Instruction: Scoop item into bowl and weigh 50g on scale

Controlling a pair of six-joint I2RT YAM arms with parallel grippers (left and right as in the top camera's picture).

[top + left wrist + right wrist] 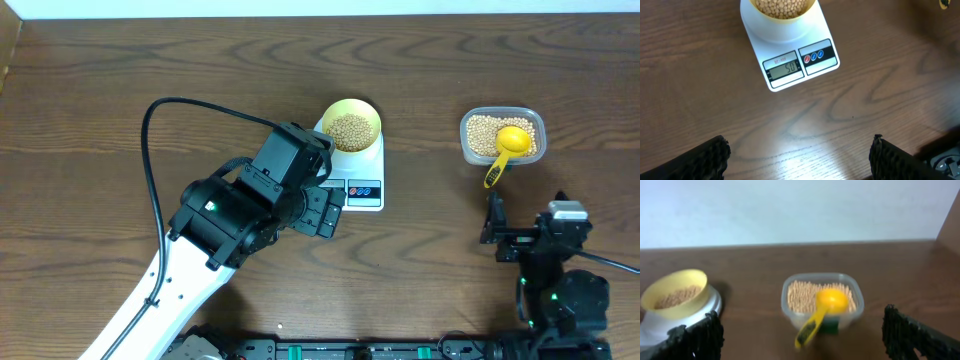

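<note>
1. Beans (350,130): small, round and tan. One portion sits in the pale-yellow bowl (374,112); the bulk lies in the clear tub (465,135) at the right of the bench (100,100).
2. The bowl stands on the far end of the white scale (366,170), at the centre of the bench. The display (785,67) appears to read 50.
3. Yellow scoop (512,140): its cup rests on the beans in the tub, and its handle slopes out over the near rim.
4. Left end effector (800,160): fingers spread wide and holding nothing, above bare bench just near of the scale.
5. Right end effector (802,342): fingers spread wide and empty, on the near side of the tub and apart from the scoop handle.
6. Handling, as judged: the beans are hard, light, smooth and loose, so they roll and scatter and cannot be pinched singly. They are best moved in the scoop, which should be gripped across the stiff handle and kept level.
7. Progress, as judged: the target weight looks reached. Any bump to the bowl or scale could upset the reading.
</note>
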